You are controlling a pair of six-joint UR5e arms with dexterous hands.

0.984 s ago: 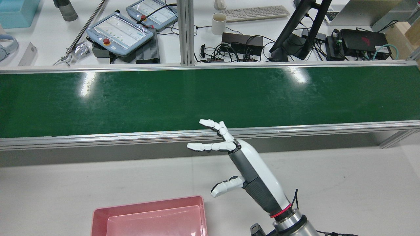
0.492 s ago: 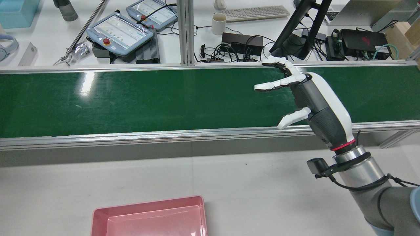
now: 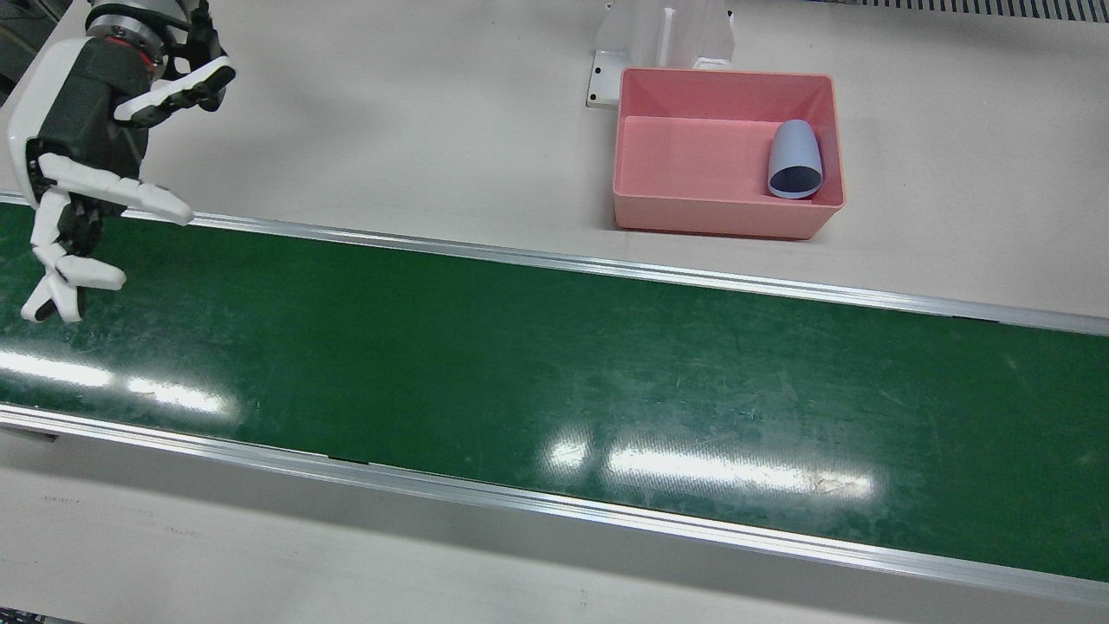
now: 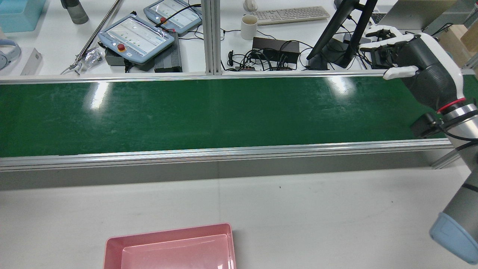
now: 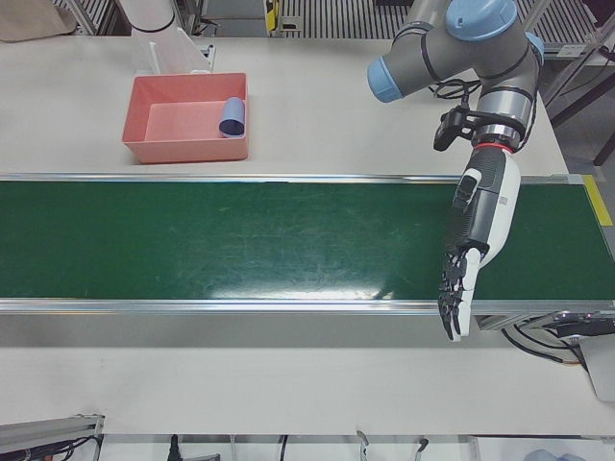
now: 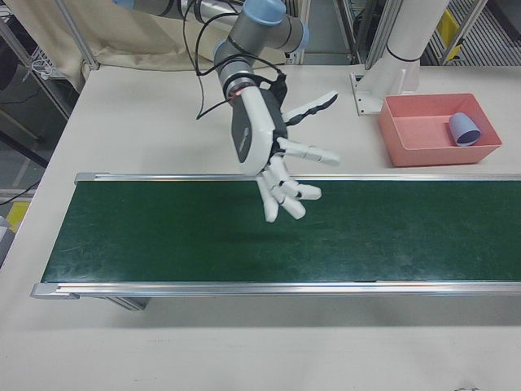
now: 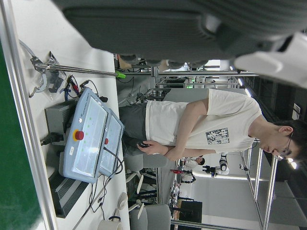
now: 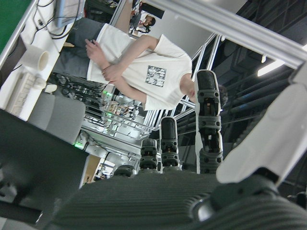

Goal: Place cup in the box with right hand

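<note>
A blue-grey cup (image 3: 795, 156) lies on its side in the pink box (image 3: 710, 217), at the box's end nearest my left arm; it also shows in the left-front view (image 5: 232, 115) and the right-front view (image 6: 463, 129). My right hand (image 3: 87, 156) is open and empty, well away from the box, raised over the green belt's right end (image 4: 414, 63), fingers spread (image 6: 273, 155). My left hand (image 5: 473, 240) is open and empty, fingers straight, over the belt's other end. The rear view shows only part of the box (image 4: 168, 239), not the cup.
The green conveyor belt (image 3: 554, 364) runs the table's full width between metal rails. A white arm pedestal (image 3: 663, 35) stands right behind the box. Beyond the belt is a desk with teach pendants (image 4: 136, 35), a mug (image 4: 248, 27) and cables.
My right hand, open and empty throughout, has swung from beside the box out to the right and up, over the belt's far right end.
</note>
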